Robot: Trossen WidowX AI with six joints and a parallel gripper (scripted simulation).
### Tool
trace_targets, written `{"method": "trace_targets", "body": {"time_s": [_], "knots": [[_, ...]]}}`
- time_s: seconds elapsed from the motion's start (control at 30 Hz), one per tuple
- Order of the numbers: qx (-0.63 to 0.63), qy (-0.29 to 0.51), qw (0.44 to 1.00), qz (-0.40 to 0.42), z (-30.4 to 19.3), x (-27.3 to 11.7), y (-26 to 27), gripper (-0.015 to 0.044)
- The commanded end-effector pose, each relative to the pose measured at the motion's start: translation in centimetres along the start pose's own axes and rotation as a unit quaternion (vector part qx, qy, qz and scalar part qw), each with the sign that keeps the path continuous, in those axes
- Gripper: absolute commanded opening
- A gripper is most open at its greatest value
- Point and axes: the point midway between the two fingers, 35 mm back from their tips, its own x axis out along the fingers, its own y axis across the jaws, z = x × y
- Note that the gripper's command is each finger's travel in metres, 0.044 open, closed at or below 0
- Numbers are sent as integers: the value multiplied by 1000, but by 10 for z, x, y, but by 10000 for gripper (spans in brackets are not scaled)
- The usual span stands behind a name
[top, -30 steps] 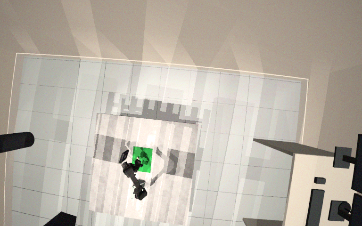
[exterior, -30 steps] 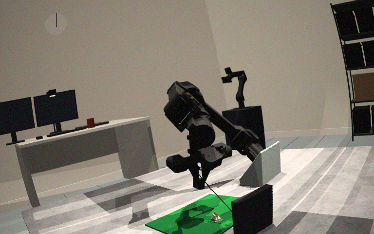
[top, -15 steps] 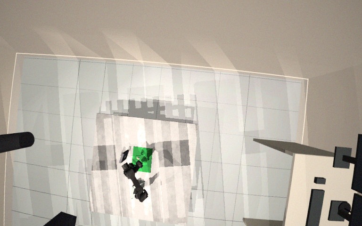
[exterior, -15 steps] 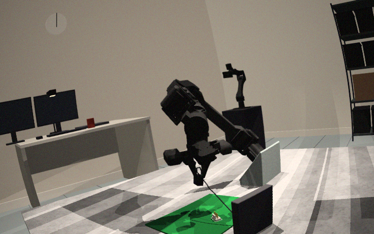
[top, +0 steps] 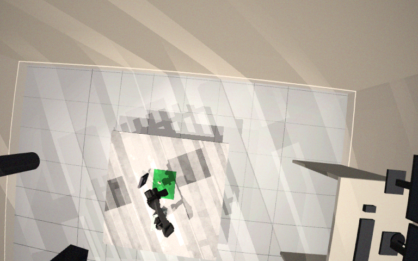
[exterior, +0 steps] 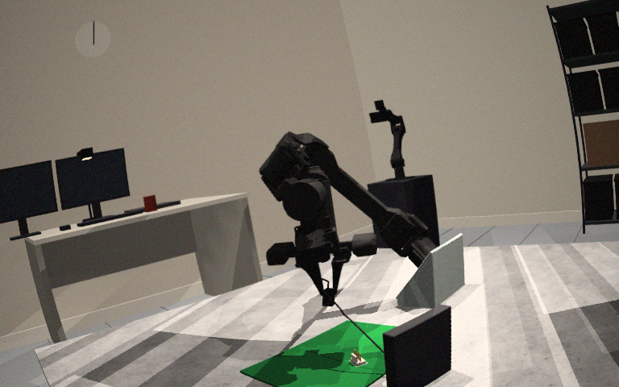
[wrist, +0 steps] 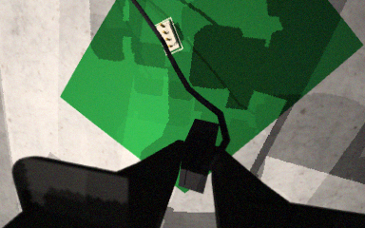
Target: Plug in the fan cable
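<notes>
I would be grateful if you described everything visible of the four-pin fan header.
The four-pin header is a small, cream-white, rectangular housing, plastic by its look, with four gold-coloured pins in a row. It stands upright on the green board, pins up, away from the board's edges. No plug is on it, and the claw is well clear.
</notes>
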Motion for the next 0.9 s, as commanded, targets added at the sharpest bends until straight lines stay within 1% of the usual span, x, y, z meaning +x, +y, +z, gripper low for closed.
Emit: {"method": "trace_targets", "body": {"time_s": [0.0,0.2,0.87], "knots": [[59,-17,998,11,-3,-1,-2,0],[60,-19,998,14,-3,0,-2,0],[77,-79,989,97,0,24,11,0]]}}
